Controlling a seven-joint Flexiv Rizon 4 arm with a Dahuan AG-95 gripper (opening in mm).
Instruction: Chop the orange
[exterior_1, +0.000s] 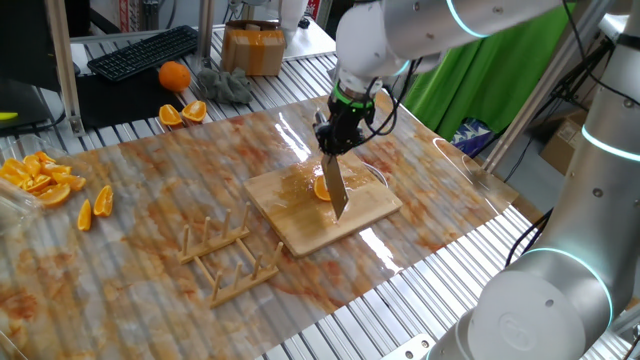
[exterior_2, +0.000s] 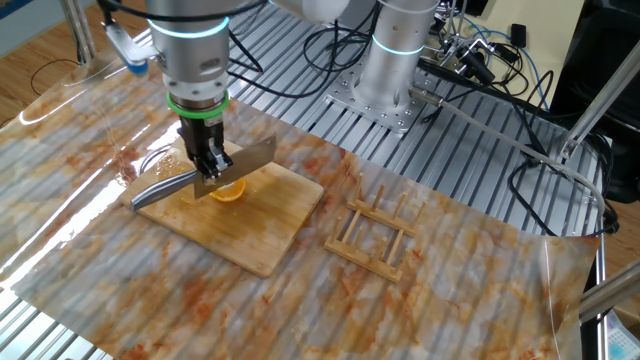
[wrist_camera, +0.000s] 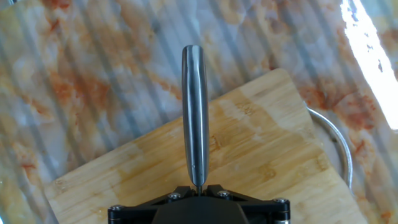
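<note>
The table (exterior_1: 420, 320) is a bed of ribbed aluminium slats, covered across its middle by a clear plastic sheet (exterior_1: 150, 230) stained orange-brown. On the sheet the wooden board (exterior_1: 300, 215) lies near the centre, with a wooden rack (exterior_1: 225, 255) just beside it at about 8 o'clock in one fixed view. At 9 o'clock a heap of orange wedges (exterior_1: 40, 178) rests by the edge. At 11 o'clock sit a whole orange (exterior_1: 174, 75), a grey cloth (exterior_1: 225, 85) and a keyboard (exterior_1: 140, 52).
</note>
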